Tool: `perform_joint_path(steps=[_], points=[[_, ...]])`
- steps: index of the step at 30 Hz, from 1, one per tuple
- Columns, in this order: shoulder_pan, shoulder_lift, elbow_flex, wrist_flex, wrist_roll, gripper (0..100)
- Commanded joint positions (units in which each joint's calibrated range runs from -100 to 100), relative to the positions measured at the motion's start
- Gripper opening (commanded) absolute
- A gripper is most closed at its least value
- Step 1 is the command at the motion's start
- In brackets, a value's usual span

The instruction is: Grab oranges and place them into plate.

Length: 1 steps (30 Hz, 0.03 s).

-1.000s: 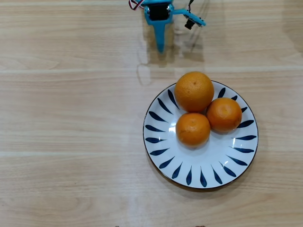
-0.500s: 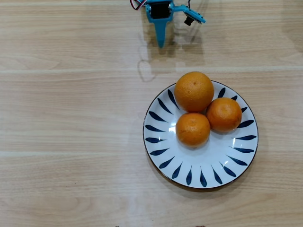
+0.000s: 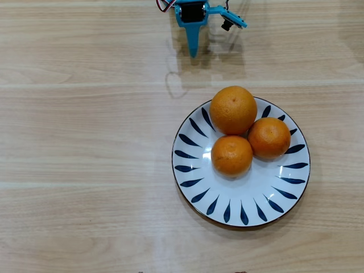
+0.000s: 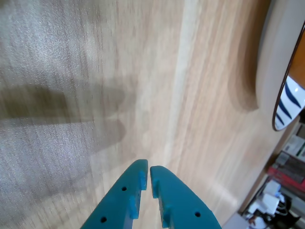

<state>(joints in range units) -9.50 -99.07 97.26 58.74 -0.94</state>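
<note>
Three oranges lie together on the white plate [image 3: 273, 196] with dark blue leaf marks: a large orange [image 3: 233, 110] at the back rim, a smaller orange [image 3: 269, 137] to its right and another orange [image 3: 231, 154] in the middle. My blue gripper [image 3: 193, 53] hangs at the top edge of the overhead view, well behind the plate. In the wrist view its fingertips [image 4: 147, 172] nearly touch, with nothing between them. The plate's rim [image 4: 286, 102] and a sliver of an orange [image 4: 300, 67] show at that view's right edge.
Light wooden tabletop [image 3: 85, 142] spreads all round the plate. The gripper's shadow [image 4: 62, 119] falls on the wood below it. Beyond the table's far edge in the wrist view there is clutter [image 4: 281, 186], with books and cables.
The gripper drew back slightly toward the top edge between the earliest frame and the later one; since then it has stayed put. The oranges and plate have not moved.
</note>
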Motion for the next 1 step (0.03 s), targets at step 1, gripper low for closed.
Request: perform_joint_path(steps=[1], points=[[0.22,-0.59,0.21,-0.08,0.1,2]])
